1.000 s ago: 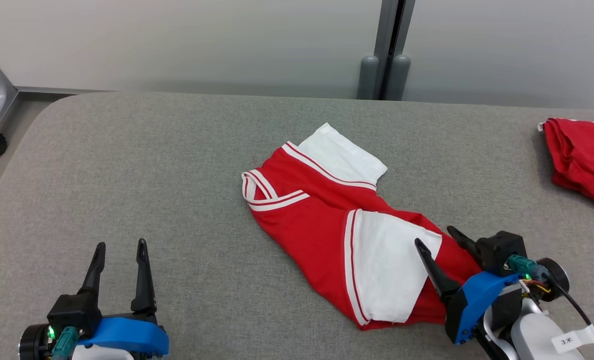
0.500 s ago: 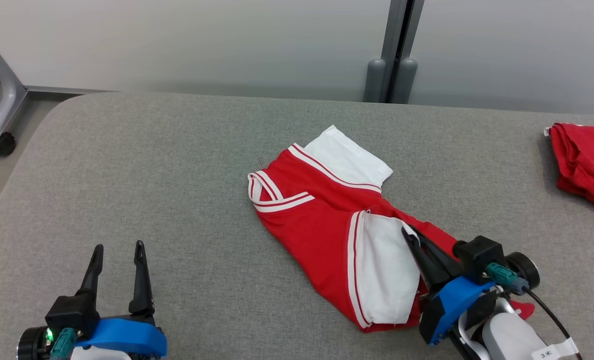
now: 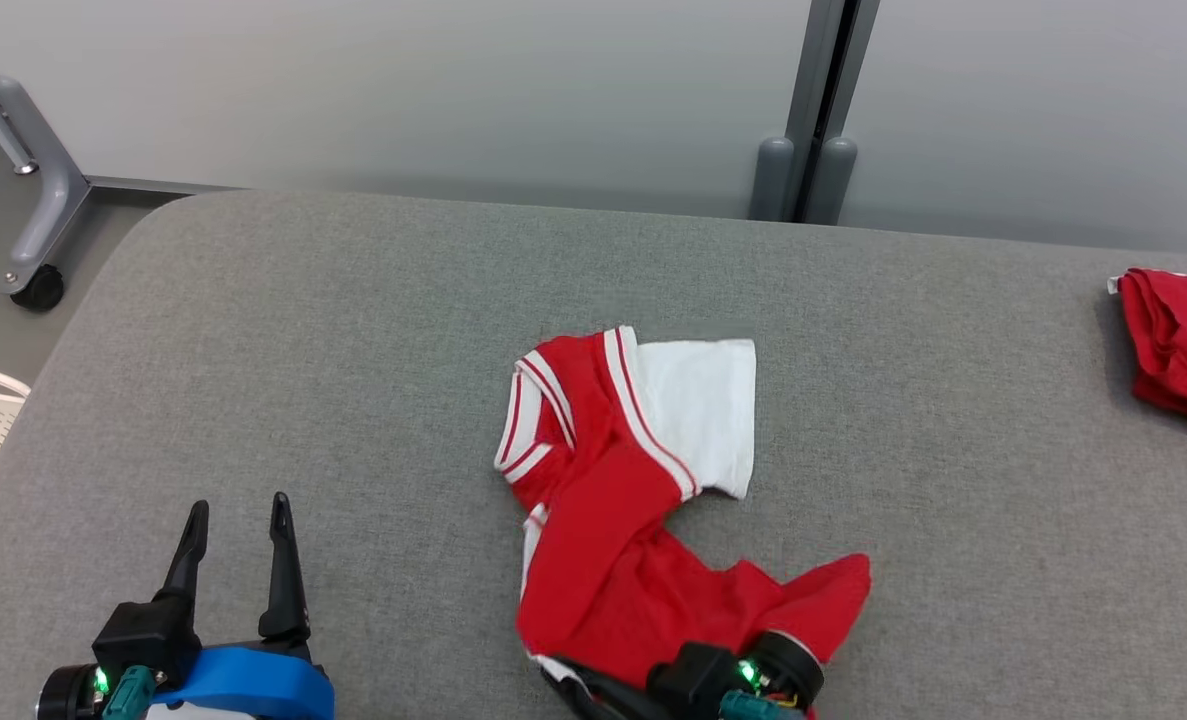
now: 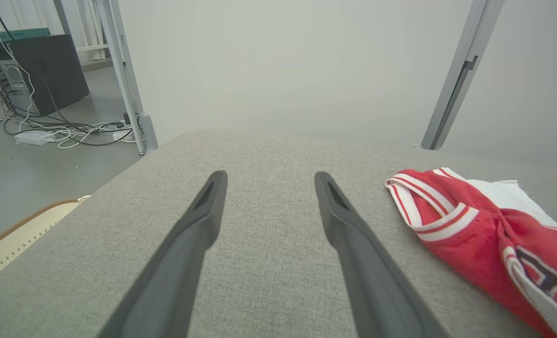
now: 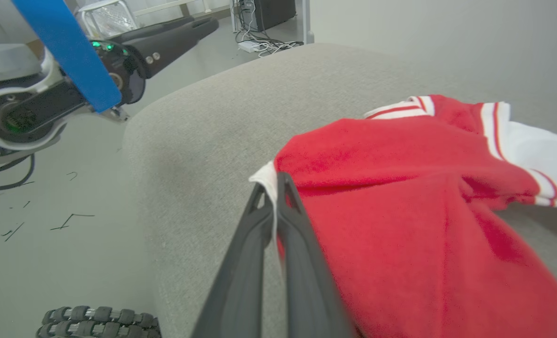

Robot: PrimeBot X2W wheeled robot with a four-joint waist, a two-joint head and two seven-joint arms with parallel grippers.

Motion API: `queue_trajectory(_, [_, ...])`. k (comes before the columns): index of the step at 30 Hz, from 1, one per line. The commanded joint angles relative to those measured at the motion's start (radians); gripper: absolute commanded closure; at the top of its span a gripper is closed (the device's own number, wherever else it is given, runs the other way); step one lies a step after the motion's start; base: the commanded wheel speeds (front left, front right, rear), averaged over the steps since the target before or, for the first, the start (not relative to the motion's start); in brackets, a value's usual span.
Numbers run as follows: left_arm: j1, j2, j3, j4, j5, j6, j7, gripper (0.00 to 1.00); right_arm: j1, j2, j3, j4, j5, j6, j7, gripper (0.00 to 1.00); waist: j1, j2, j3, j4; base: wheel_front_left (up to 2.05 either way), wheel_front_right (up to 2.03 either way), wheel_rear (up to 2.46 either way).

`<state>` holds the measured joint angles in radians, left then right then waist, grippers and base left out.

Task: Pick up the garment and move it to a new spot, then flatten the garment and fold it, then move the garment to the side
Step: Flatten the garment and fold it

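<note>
Garment: red knit shirt with white sleeves and striped trim (image 3: 593, 540), bunched on the grey fabric-topped bench (image 3: 303, 330). It sits about mid-width and nearer the bench's near edge than its far edge.
Long axis: runs from the bench's near edge toward its far edge, with the white sleeve at the far end and the red body at the near end.
Right gripper (image 5: 273, 185): at the bench's near edge, jaws pressed together on a white hem edge at the garment's near end. The cloth trails off the tips toward the bench's far side.
Left gripper (image 3: 239, 503): over the bench's near-left part, jaws spread with nothing between them. It is well apart from the garment, which lies to its right.
Nearer arm: right, and it has the cloth.
Step (judged): spreading the garment out where it lies; not flattened yet.
Next move (judged): lay the held edge down at the near side to open the garment out, then let go.
Other: second red cloth heap (image 3: 1178, 340) at the bench's right edge, well apart.
</note>
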<state>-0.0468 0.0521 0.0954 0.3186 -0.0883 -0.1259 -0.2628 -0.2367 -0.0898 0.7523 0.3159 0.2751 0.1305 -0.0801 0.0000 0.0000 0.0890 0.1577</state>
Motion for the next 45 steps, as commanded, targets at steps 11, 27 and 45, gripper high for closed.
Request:
queue_trajectory(11, [0.016,-0.002,0.013,-0.004,-0.003,0.001,-0.003,0.0,-0.047,-0.036,-0.069,0.039,0.045,0.001,-0.129,0.0,0.0,0.0,-0.013,-0.026,0.0,0.0,0.0])
queue_trajectory(27, [0.001,-0.002,0.006,-0.002,-0.008,-0.001,-0.003,0.0,0.06,-0.101,-0.132,-0.079,0.034,0.0,0.072,0.0,0.0,0.0,-0.005,-0.025,0.0,0.0,0.0])
queue_trajectory(45, [-0.019,-0.002,-0.009,-0.005,-0.011,-0.003,-0.003,0.0,-0.237,-0.183,-0.393,0.067,0.031,0.001,0.073,1.0,0.0,0.0,0.023,-0.013,0.0,0.0,0.0])
